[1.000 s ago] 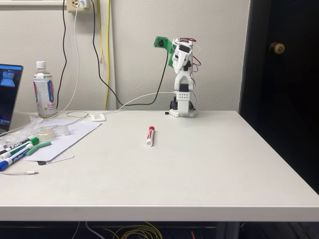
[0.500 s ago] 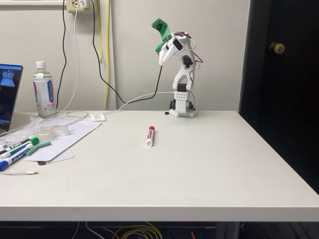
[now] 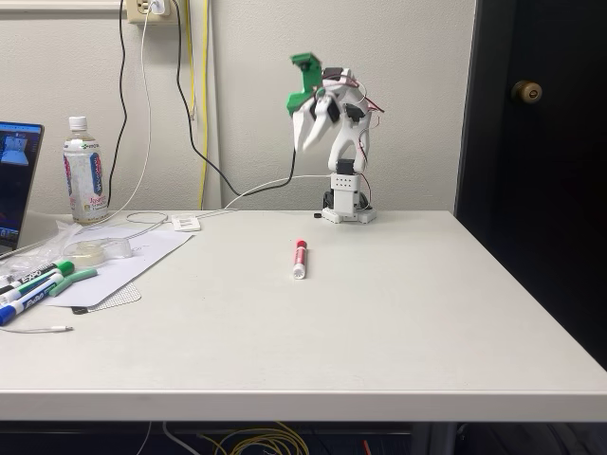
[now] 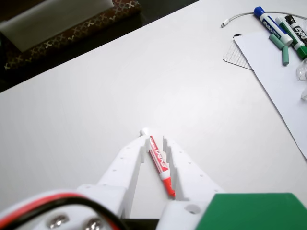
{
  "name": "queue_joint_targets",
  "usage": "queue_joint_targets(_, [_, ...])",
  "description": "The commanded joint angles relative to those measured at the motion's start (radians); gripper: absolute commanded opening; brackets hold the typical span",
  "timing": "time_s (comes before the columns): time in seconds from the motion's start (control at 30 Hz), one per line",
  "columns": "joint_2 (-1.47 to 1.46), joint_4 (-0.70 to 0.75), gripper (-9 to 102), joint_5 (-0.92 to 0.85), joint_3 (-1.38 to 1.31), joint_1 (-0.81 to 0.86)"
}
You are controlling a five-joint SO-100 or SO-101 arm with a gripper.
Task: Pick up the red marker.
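Arm is standing at the far edge of the table in the fixed view, bent forward with the gripper hanging high in the air, tips pointing down. Fingers are spread apart and holding nothing; in the wrist view the gripper is showing a clear gap between the two white fingers.

Red marker is lying flat on the table in front of the arm base, well below the gripper, red cap toward the arm. In the wrist view the marker is showing through the finger gap, lying on the table far beneath, not touched.

At the left table edge in the fixed view, other markers are lying beside a paper sheet, with a bottle and a laptop behind. In the wrist view those markers are sitting at top right.
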Motion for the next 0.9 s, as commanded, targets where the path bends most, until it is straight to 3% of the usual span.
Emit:
queue_joint_targets(0.0, [-0.034,0.011,5,-0.038,-0.046,-0.003])
queue_joint_targets(0.87, [-0.327,-0.051,5,-0.063,-0.038,-0.026])
